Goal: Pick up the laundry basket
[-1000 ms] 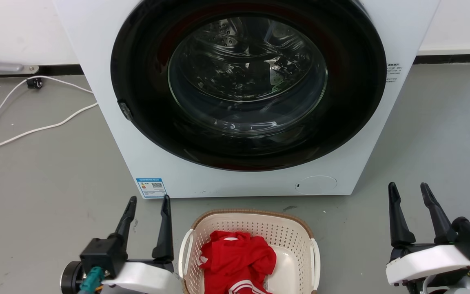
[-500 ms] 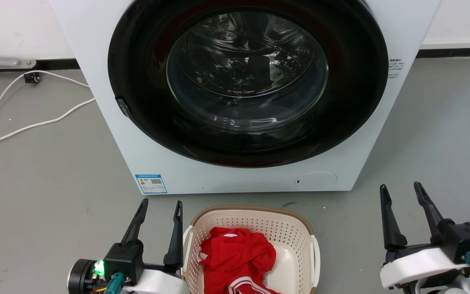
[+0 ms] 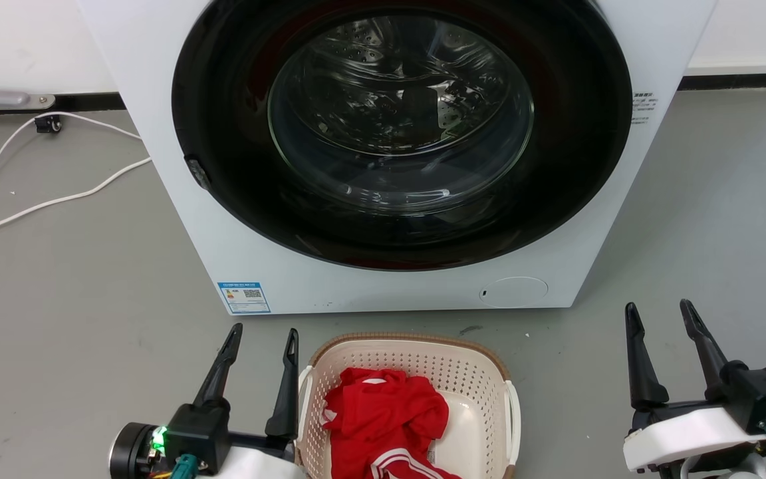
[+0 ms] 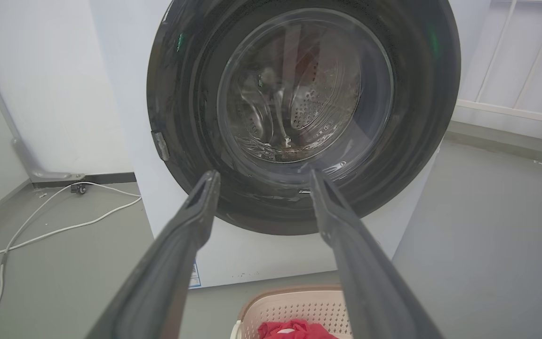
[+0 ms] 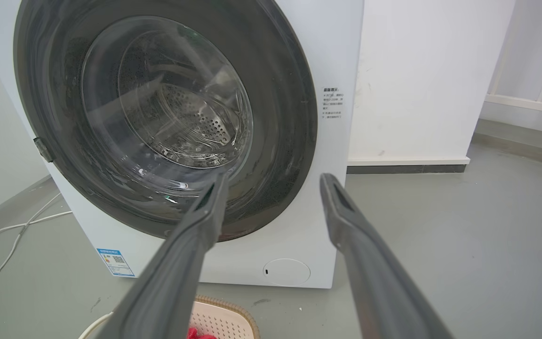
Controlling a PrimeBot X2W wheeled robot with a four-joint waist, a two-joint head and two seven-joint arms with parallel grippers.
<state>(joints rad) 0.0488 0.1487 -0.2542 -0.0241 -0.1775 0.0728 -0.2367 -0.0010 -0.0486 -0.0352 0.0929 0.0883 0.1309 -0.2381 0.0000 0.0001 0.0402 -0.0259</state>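
Since a second ago my left gripper (image 3: 264, 328) has slid in toward the laundry basket (image 3: 416, 336). Its fingers are spread and hold nothing, and the inner one now stands just beside the basket's left handle (image 3: 303, 399). The head camera has dipped a little too, so the washing machine's (image 3: 243, 273) shift is not real.

Far left, the white cable (image 3: 57, 199) lies well apart on the grey floor (image 3: 90, 299), which leaves that arm plenty of room. The basket sits on the floor before the machine, near its front panel, with a red garment (image 3: 386, 416) heaped inside.

My worry is that closing now pinches air or shoves the basket sideways (I cannot tell whether the finger is touching the handle). A one-sided lift would likely tip it and spill the garment. The right gripper (image 3: 658, 305), also spread and empty, is well apart from the right handle (image 3: 514, 419) with open floor around it.
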